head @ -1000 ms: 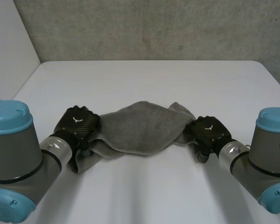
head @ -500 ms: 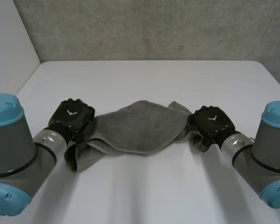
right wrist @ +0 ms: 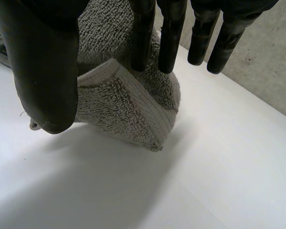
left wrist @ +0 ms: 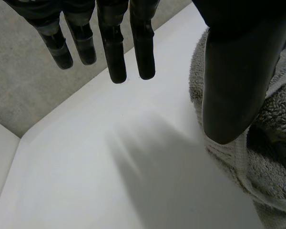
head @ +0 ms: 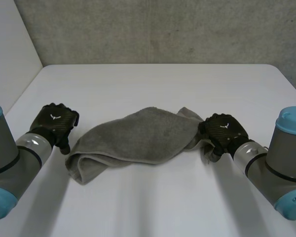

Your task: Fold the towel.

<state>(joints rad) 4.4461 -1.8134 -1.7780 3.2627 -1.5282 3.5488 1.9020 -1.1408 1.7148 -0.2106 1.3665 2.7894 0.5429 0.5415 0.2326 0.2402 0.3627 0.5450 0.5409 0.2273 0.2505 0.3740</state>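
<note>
A grey towel point(head: 138, 136) lies folded and rumpled on the white table point(head: 153, 84), with a thick rolled edge at its near left. My left hand point(head: 54, 123) hovers just left of the towel, clear of it. In the left wrist view its fingers point(left wrist: 117, 52) hang straight and hold nothing, with the towel point(left wrist: 271, 157) beside the thumb. My right hand point(head: 222, 131) sits at the towel's right end. There its fingers point(right wrist: 169, 38) are straight, and the folded towel end point(right wrist: 119, 105) lies on the table between them and the thumb.
A grey concrete wall point(head: 163, 29) runs behind the table's far edge. A white wall point(head: 10, 59) stands to the left. Bare tabletop surrounds the towel on all sides.
My left hand has come off the towel's left end and moved left, leaving that end lying on the table. The right hand has stayed at the right end.
</note>
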